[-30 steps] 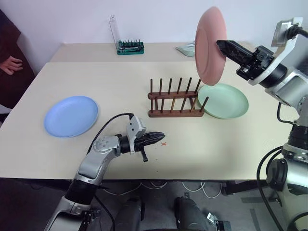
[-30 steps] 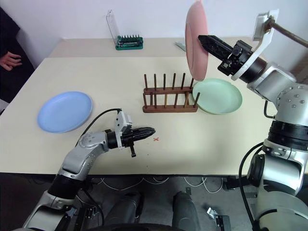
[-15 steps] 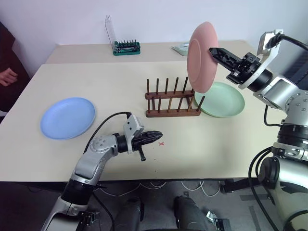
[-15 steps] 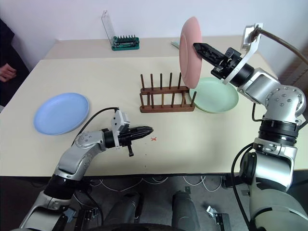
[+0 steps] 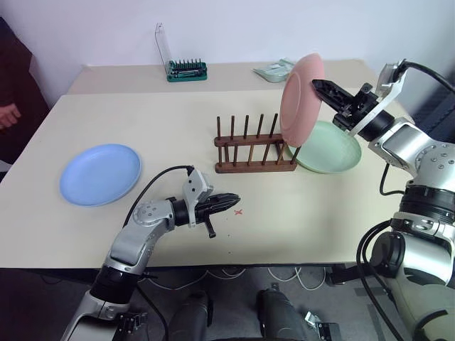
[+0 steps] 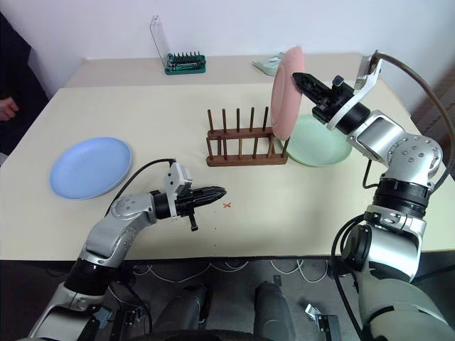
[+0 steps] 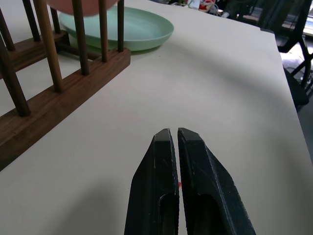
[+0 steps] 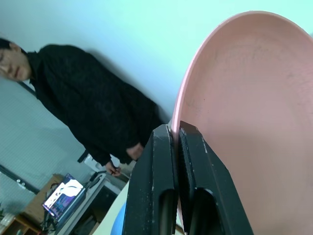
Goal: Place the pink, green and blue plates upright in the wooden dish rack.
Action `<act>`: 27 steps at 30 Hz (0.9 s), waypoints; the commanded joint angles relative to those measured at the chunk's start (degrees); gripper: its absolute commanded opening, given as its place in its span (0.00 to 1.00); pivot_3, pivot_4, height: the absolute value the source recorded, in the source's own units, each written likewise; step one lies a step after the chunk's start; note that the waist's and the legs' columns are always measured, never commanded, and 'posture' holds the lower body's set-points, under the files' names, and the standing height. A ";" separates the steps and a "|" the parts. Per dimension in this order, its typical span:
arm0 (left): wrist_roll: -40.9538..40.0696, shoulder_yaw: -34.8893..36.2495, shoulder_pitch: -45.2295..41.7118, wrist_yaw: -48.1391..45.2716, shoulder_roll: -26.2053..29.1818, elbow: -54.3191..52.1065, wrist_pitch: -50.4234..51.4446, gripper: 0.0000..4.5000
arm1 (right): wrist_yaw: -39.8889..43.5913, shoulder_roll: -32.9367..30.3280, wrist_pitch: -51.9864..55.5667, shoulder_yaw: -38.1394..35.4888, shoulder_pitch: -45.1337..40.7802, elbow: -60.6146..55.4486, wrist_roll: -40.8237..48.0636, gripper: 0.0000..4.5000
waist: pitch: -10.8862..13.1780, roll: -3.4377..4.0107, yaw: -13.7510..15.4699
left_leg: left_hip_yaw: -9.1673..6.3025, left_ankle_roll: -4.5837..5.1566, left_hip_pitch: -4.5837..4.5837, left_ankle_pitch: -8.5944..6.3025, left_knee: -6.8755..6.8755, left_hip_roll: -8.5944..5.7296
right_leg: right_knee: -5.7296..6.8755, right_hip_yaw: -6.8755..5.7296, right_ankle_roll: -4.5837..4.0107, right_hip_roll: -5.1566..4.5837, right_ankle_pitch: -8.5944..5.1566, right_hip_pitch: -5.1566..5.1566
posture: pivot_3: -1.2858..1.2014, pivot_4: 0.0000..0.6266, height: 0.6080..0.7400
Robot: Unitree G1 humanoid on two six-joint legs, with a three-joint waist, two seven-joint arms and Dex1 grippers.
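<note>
My right gripper (image 5: 318, 85) is shut on the rim of the pink plate (image 5: 298, 103), which hangs upright just above the right end of the wooden dish rack (image 5: 256, 150). In the right wrist view the black fingers (image 8: 164, 161) pinch the pink plate (image 8: 254, 122) at its edge. The green plate (image 5: 334, 150) lies flat on the table to the right of the rack. Far to the left, the blue plate (image 5: 100, 174) lies flat. My left gripper (image 5: 235, 199) is shut and empty, hovering low over the table in front of the rack; its fingers (image 7: 166, 161) are pressed together.
A green screwdriver-bit case (image 5: 187, 69) with an open clear lid stands on the back table, and a pale object (image 5: 274, 69) lies beside it. A small red mark (image 5: 239, 212) is on the tabletop. A person in black (image 8: 93, 112) stands at the far left.
My right gripper has lowered the pink plate toward the right end of the rack and rolled it. The left arm has stayed in place.
</note>
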 commanded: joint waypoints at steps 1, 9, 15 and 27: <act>-0.48 -0.32 -0.91 0.13 0.02 -2.56 0.26 0.03 | -0.14 0.08 -0.49 -1.91 -0.58 -0.93 0.90 0.14 | 0.00 0.00 -0.01 | 0.00 0.00 0.00 0.00 0.00 0.00 | 0.00 0.00 0.00 0.00 0.00 0.00 | 0.52 0.24 1.00; -0.56 -0.16 -0.12 0.57 0.32 -3.92 1.21 0.03 | 1.28 -3.75 -9.54 -0.60 0.07 -6.34 -7.06 0.63 | 0.01 0.03 -0.03 | 0.01 0.00 0.00 0.00 0.00 0.00 | 0.01 0.00 0.00 0.00 0.00 -0.01 | 0.52 0.24 1.00; -0.88 0.51 -0.13 1.04 0.00 -4.56 -0.24 0.03 | 10.05 -16.50 -21.10 2.57 7.90 -12.20 -21.21 0.63 | 0.02 0.04 0.82 | -0.02 0.00 -0.02 0.00 0.01 -0.04 | -0.04 -0.02 0.02 -0.01 -0.01 0.05 | 0.52 0.24 1.00; -0.99 -2.18 -3.40 -1.80 0.43 -4.25 0.25 0.03 | 24.84 -29.03 -46.80 27.42 24.97 -12.42 -56.05 0.63 | 0.03 0.16 -1.72 | 0.28 -0.02 0.18 0.01 0.07 0.07 | 0.09 0.15 0.03 0.03 -0.02 0.10 | 0.52 0.24 1.00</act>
